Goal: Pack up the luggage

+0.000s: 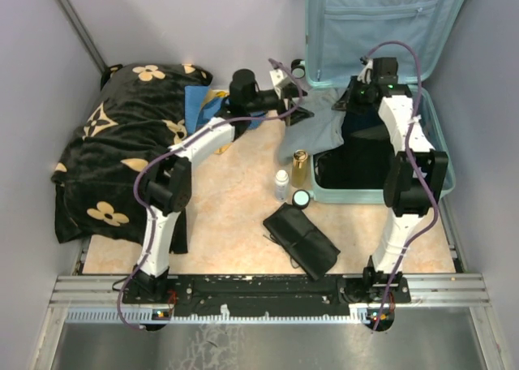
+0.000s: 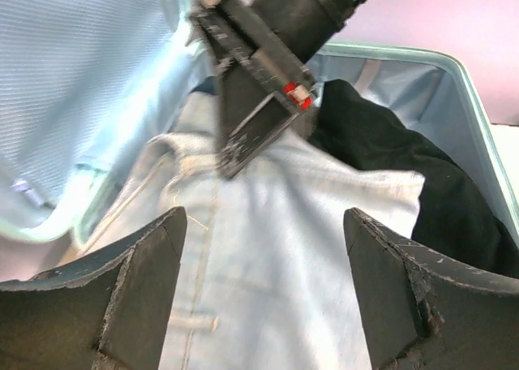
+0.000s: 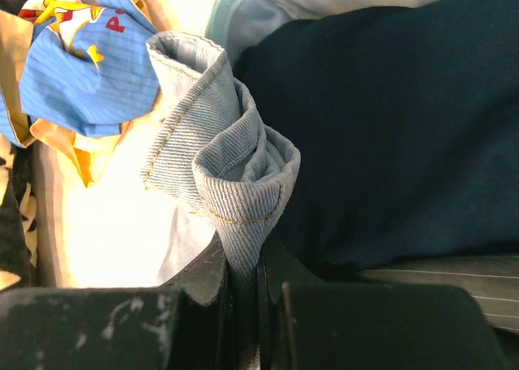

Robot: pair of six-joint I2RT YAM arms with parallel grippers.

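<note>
The pale mint-blue luggage [image 1: 442, 155] lies open at the right, its lid [image 1: 381, 25] propped up at the back. A dark navy garment [image 1: 361, 155] fills its base. Light blue jeans [image 1: 312, 126] drape over the luggage's left rim onto the table. My right gripper [image 1: 350, 98] is shut on a fold of the jeans [image 3: 231, 187] above the navy garment [image 3: 389, 118]. My left gripper [image 1: 288, 90] is open and empty, its fingers [image 2: 142, 281] spread just above the jeans [image 2: 268, 248], with the right gripper [image 2: 259, 118] pinching the denim ahead.
A black blanket with tan flowers [image 1: 122, 151] covers the left side. A blue and yellow printed cloth [image 1: 199, 102] lies beside it. Small bottles [image 1: 300, 171] and a luggage wheel [image 1: 301, 198] stand by the luggage's left rim. A black pouch [image 1: 300, 240] lies near the front.
</note>
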